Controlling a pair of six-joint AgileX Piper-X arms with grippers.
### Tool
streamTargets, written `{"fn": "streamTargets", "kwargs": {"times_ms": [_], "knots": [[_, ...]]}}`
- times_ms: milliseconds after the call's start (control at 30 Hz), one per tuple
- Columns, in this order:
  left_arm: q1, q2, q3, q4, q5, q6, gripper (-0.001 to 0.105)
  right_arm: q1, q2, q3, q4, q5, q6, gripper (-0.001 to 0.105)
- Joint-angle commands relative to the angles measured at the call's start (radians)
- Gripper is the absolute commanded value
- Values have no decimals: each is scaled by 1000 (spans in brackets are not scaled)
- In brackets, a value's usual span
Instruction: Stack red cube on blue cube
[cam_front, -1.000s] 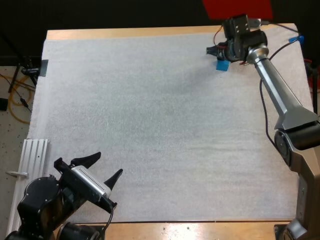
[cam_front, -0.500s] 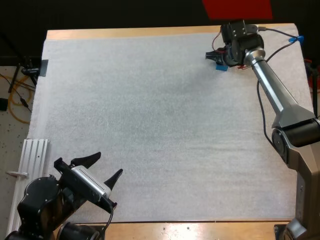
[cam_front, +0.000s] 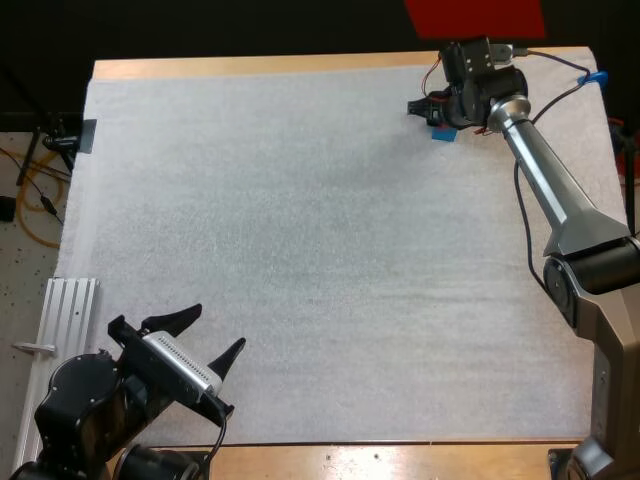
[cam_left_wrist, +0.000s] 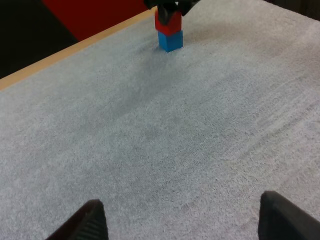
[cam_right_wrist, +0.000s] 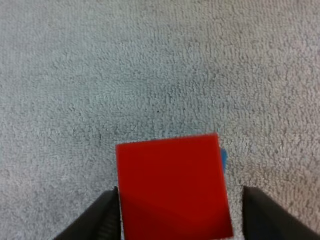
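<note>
Over the last second our right gripper (cam_front: 430, 110) has dropped lower at the far right of the mat (cam_front: 300, 250), and the red cube (cam_left_wrist: 168, 22) now sits on the blue cube (cam_left_wrist: 170, 40). The fingers stand slightly apart around the red cube, so we judge it released. Our left gripper (cam_front: 218, 326) is wide open and empty.

A red cube (cam_left_wrist: 168, 22) sits on a blue cube (cam_left_wrist: 170, 41) far across the white mat (cam_left_wrist: 150, 130), near the wooden tabletop (cam_left_wrist: 75, 50) edge. The right gripper (cam_left_wrist: 169, 6) is at the red cube's top. Up close, the left gripper (cam_left_wrist: 182, 217) has its two black fingers spread wide, clear of everything.
</note>
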Motion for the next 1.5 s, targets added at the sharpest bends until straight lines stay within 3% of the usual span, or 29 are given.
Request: {"fn": "streamTargets", "kwargs": {"times_ms": [0, 433, 933, 1033, 1233, 1467], "knots": [[-5, 1, -3, -1, -6, -11, 63, 4, -1, -3, -5, -15, -8, 57], [-5, 1, -3, -3, -3, -11, 63, 22, -40, -3, -2, 2, -65, 57], [-5, 1, -3, -69, -19, -30, 63, 20, -301, 23, 42, 45, -109, 57], [3, 1, -3, -107, -65, -55, 63, 20, -381, 119, -37, 45, -105, 57], [40, 32, -3, -190, -69, -63, 63, 11, -574, 394, -157, 45, -113, 57], [162, 155, -3, -276, -61, -63, 63, -80, -812, 666, -206, 37, -128, 57]]}}
